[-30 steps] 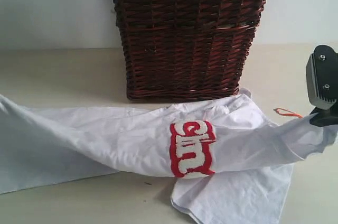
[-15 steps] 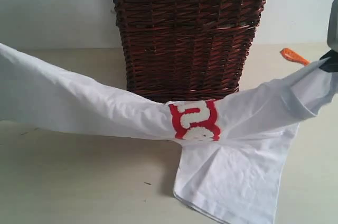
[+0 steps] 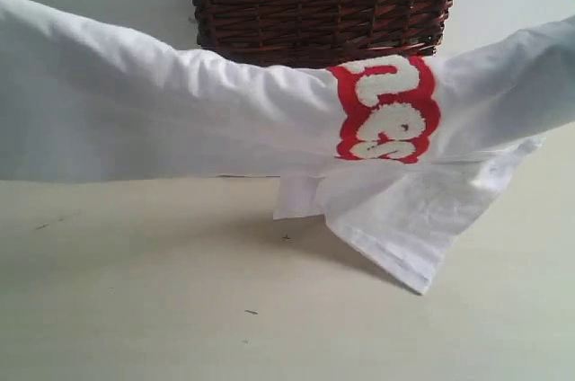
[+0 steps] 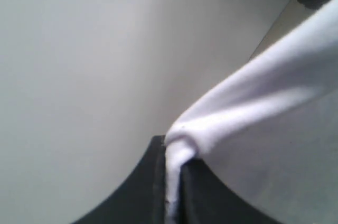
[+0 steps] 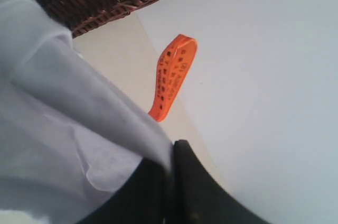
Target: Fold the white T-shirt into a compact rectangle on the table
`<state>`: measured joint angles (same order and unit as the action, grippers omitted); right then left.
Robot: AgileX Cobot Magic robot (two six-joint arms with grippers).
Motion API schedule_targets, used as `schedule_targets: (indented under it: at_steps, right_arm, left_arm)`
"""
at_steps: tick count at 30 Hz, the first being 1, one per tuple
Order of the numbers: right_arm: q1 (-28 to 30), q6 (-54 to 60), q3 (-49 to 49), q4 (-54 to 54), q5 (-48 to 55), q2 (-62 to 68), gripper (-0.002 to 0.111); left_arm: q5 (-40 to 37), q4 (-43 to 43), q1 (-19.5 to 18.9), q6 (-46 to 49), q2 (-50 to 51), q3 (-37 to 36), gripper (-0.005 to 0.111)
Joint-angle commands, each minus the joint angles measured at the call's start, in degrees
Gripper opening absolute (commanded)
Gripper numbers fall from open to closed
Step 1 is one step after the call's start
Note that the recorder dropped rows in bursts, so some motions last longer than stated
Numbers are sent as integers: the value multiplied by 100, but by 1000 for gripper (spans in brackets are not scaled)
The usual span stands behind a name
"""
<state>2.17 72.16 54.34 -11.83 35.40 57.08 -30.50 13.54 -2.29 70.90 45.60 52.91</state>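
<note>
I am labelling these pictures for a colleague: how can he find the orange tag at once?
Start at the dark brown wicker basket at the back of the table. In front of it the white T-shirt hangs stretched in the air; follow it to its right end. There a small tag sticks out, the only orange thing among white, brown and beige.

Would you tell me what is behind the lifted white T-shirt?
A dark brown wicker basket stands behind the white T-shirt; the shirt hides the basket's lower part and base.
</note>
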Motion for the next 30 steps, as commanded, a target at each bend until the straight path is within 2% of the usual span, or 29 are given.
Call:
schedule_targets:
  at_steps: [1, 4, 14, 19, 30]
  right_arm:
    - [45, -52, 54, -20, 315, -307, 0]
    - [45, -52, 54, -105, 435, -412, 0]
    - [45, -42, 54, -514, 753, -1234, 0]
    - [45, -42, 54, -776, 1552, -1685, 0]
    - [45, -186, 54, -967, 1690, -2649, 0]
  left_arm:
    - [-495, 78, -1, -151, -197, 40, 0]
    - [-732, 126, -1, -325, -233, 40, 0]
    - [-839, 297, -1, -412, -1081, 40, 0]
    - [-1431, 695, -1, -412, -1635, 40, 0]
    - [-2102, 942, -1, -716, -2711, 40, 0]
